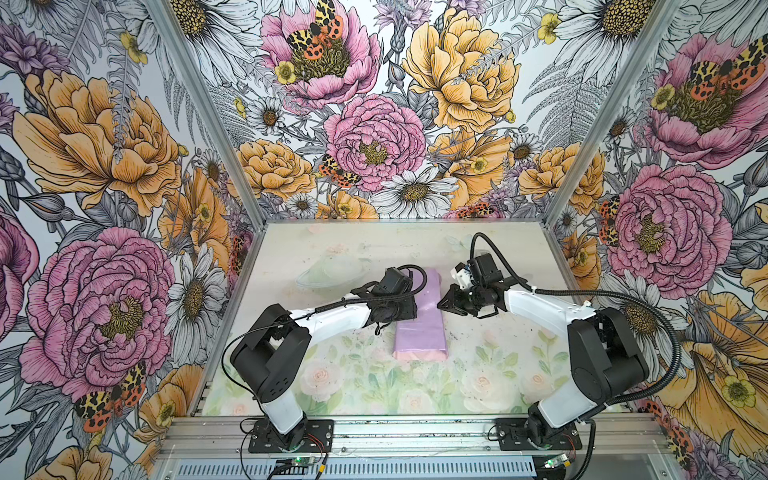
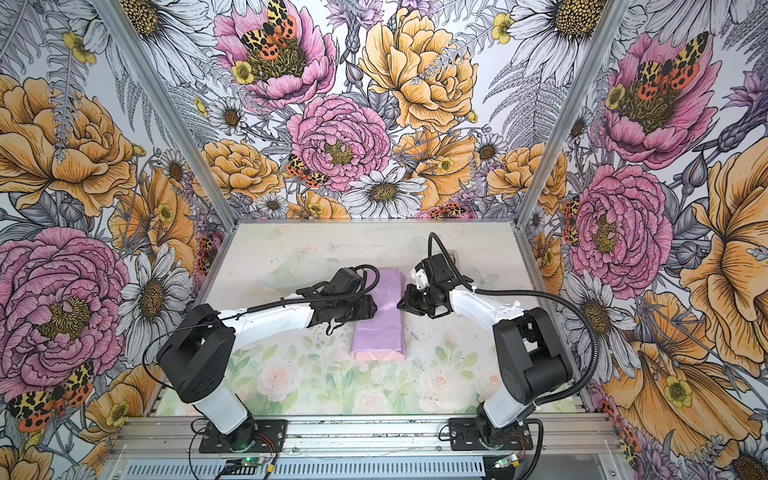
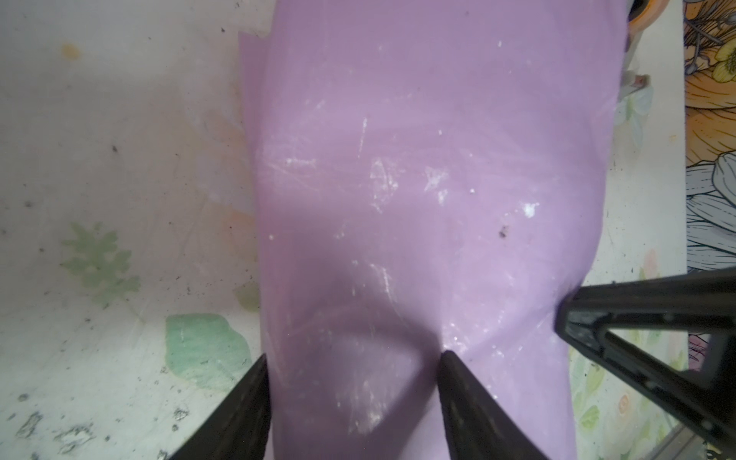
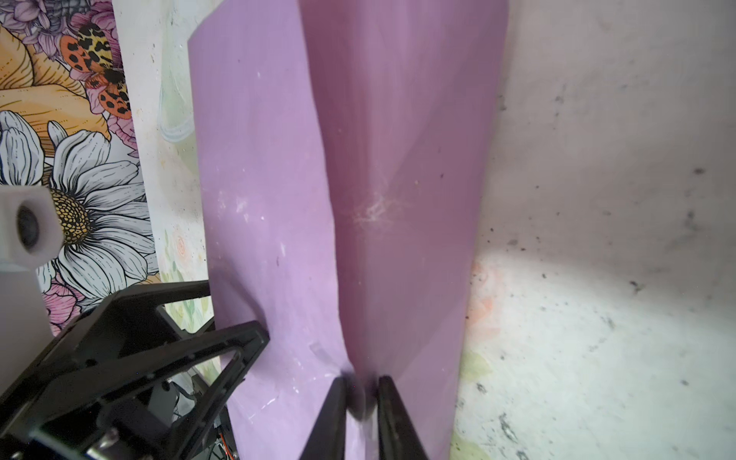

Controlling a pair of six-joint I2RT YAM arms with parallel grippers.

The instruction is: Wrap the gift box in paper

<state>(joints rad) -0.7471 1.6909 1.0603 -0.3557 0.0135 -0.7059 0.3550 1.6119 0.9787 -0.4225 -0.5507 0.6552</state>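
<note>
Now, the right gripper (image 4: 360, 392) has its fingers (image 4: 332, 410) almost together, and they pinch a raised crease of the paper (image 4: 259, 159) on its right-hand side. Across from it the left gripper (image 3: 354, 374) stands about half spread. One finger (image 3: 255, 402) sits at the paper's left edge and the other presses its tip into the lilac top and dimples it. It grips nothing that I can make out.

The paper lies folded into a long lilac bundle down the middle of the table (image 1: 291, 249), running from far to near between the two arms. Pale pink shows along its near end (image 1: 419, 355). Whether the gift box is under it I cannot tell. The left wrist hangs over the bundle's left side and hides that part in both top views.

Beyond the left arm there is a faint pale-green dish shape (image 1: 328, 270). It could be a clear object or a print.

The tabletop is pale with washed-out roses and leaves, and it is specked with dark grime. Floral wallpaper (image 1: 374, 124) with butterflies covers the three walls, and metal posts stand at the corners.
</note>
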